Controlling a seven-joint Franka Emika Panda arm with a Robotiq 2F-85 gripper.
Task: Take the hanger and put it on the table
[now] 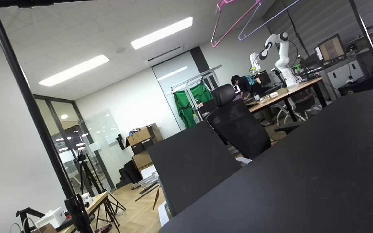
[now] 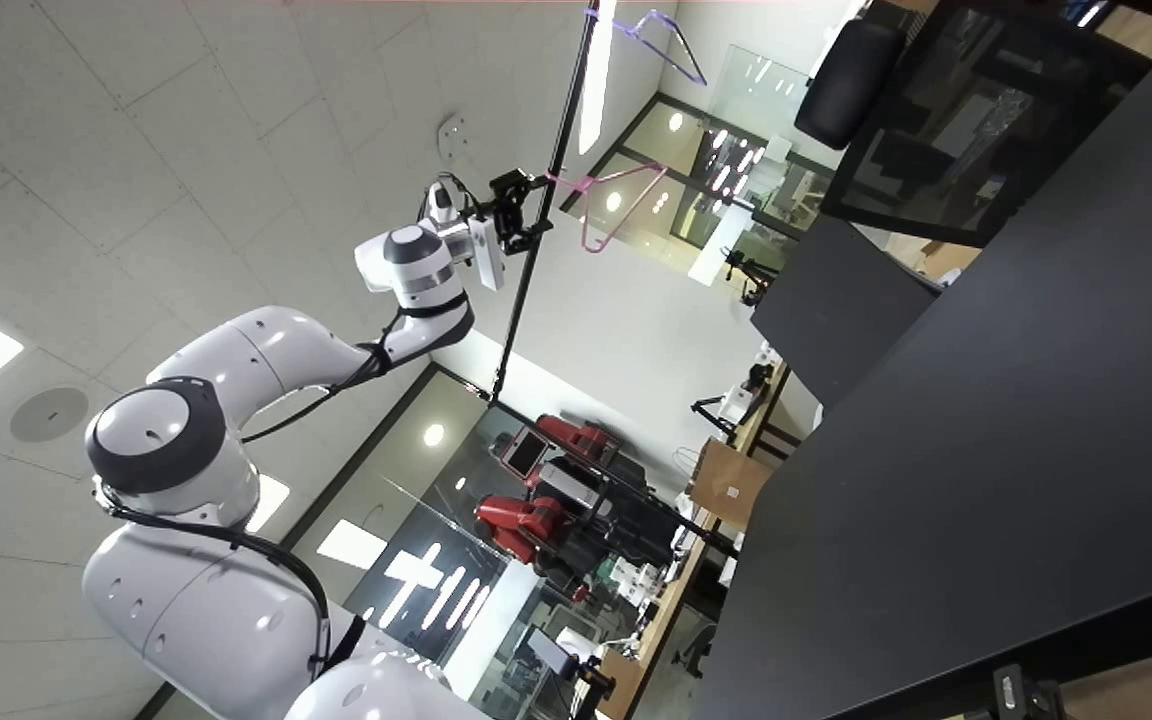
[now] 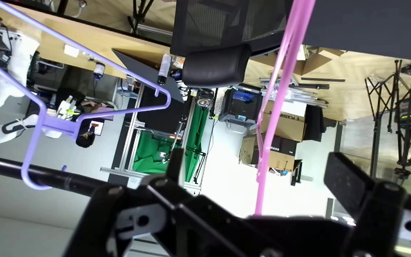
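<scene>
Hand (image 3: pixel 257 171) unclenched, fingers spread along the bottom of the wrist view, nothing gripped. Pink hanger (image 3: pixel 280 94) runs between them, lower centre to top edge, gap either side. In an exterior view it hangs at upper centre, seemingly hooked over the black pole (image 2: pixel 520 300). Reads as light, stiff, thin plastic-coated wire: smooth, apt to swing or twist, hard to break. Best pinched by the neck below the hook, then lifted off. Purple hanger (image 3: pixel 61 125) at left; black worktop (image 3: pixel 369 28) upper right, for setting down
</scene>
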